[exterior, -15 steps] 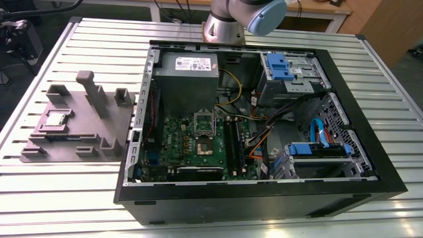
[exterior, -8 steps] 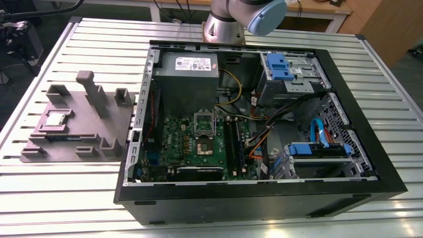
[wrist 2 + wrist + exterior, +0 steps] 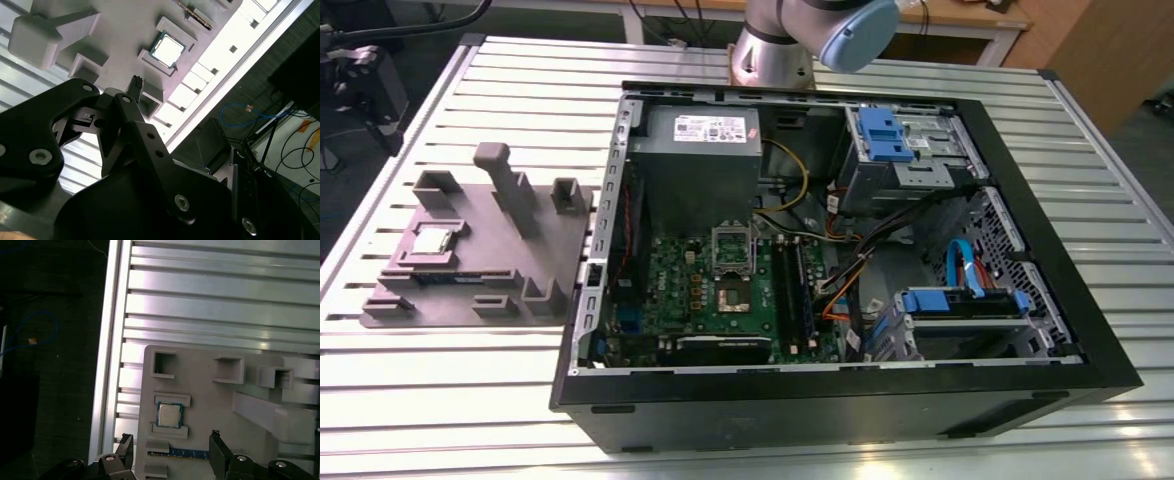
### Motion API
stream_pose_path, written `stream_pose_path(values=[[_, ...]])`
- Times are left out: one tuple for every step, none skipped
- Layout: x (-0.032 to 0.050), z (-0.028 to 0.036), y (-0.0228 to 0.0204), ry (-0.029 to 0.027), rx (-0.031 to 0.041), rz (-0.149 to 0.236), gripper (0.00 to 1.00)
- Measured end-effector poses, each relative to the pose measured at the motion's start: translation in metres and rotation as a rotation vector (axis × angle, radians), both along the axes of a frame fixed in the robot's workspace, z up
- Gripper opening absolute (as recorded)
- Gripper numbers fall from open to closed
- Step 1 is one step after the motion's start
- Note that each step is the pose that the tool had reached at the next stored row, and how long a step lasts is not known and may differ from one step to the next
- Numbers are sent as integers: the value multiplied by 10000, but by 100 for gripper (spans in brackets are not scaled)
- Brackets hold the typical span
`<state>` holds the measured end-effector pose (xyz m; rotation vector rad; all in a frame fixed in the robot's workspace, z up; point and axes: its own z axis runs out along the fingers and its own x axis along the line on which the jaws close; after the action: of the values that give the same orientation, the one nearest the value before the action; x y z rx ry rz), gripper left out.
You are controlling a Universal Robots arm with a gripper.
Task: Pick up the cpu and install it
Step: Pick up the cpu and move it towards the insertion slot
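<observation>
cpu, small silver square chip: seated in grey plastic fixture, exterior view's left | claw: released, empty, above chip | advice: centre jaws on chip's edges, descend level

Computer case: black shell; inside it a dark green circuit board, blue drive latches, a grey box with a white label, and yellow wires and orange wires. Beside the case: matt grey fixture carrying the cpu, silver top with a pale rim, its edge possibly blue-green in the first wrist view. Under the case: table of silver ribbed slats; gripper black.
</observation>
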<state>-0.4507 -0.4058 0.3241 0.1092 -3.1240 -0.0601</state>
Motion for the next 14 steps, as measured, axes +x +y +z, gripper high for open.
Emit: stream_pose_path(values=[[0, -4, 0, 0, 0, 0, 71], [0, -9, -1, -1, 0, 1, 71], [0, -16, -3, -2, 1, 0, 71], [0, -21, -4, -1, 1, 1, 71], [0, -27, -4, -1, 0, 0, 71], [0, -33, -5, -1, 1, 0, 71], [0, -39, -5, 0, 0, 0, 71], [0, -45, -5, 0, 0, 0, 71], [0, -51, -5, 0, 0, 0, 71], [0, -56, -5, 0, 0, 0, 71], [0, -60, -5, 1, -1, 0, 71], [0, -64, -5, 1, -1, 0, 71], [0, -68, -6, 1, -1, 0, 71], [0, -72, -6, 0, 0, 1, 71]])
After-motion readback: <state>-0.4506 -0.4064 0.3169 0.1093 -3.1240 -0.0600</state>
